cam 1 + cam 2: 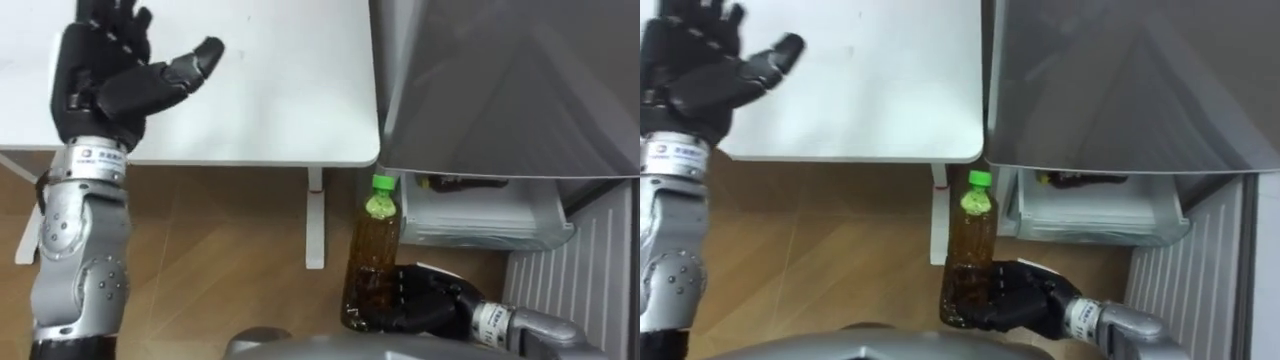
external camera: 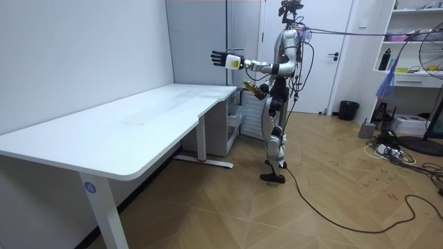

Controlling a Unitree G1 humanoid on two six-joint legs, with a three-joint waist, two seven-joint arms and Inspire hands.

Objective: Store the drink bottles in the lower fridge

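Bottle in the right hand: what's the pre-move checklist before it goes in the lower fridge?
1. Grasp: ok. The right hand has its fingers curled round the lower part of the bottle.
2. Bottle pose: ok. It is tilted well over with the green cap on.
3. Lower fridge open: ok. The white drawer stands out below the grey fridge top.
4. Room in the drawer: cannot tell. A dark item lies at its back edge, and the rest is partly hidden.
5. Bottle over the drawer: not ok. It is beside the drawer, on its left.
6. Left hand clear: ok. It is open and raised over the white table.
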